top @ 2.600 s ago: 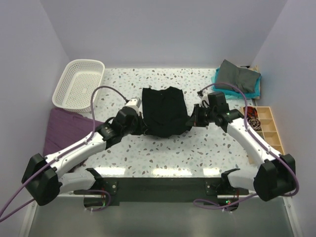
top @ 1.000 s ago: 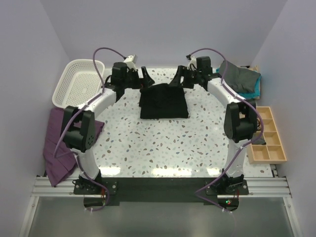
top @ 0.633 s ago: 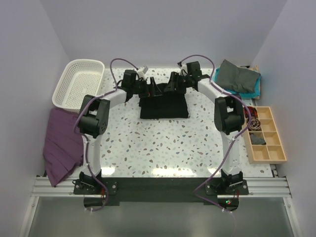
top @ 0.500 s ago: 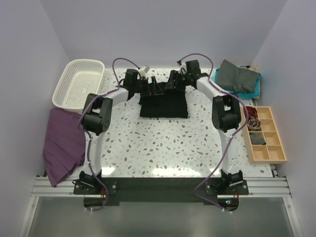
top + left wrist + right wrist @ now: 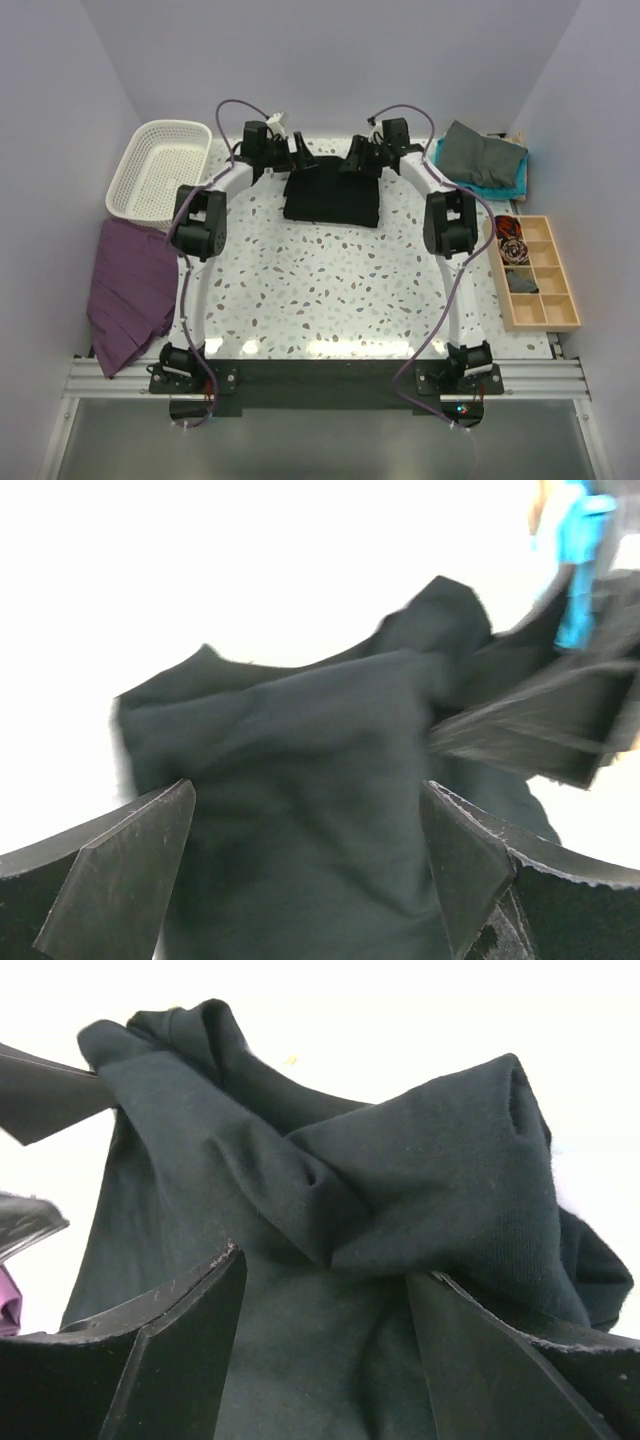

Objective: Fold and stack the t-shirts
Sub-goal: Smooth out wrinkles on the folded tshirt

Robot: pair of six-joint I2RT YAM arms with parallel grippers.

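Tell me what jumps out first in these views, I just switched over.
The black t-shirt lies folded at the far middle of the table, its far edge rumpled, with the left gripper and the right gripper both open at its far corners. A grey t-shirt sits on a teal t-shirt at the far right, and a white basket stands at the far left.

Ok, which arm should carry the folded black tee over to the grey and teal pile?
Right, probably. The right gripper is open at the far right corner of the black tee, the side nearer the grey tee lying on the teal tee. The left gripper, also open, sits toward the white basket.
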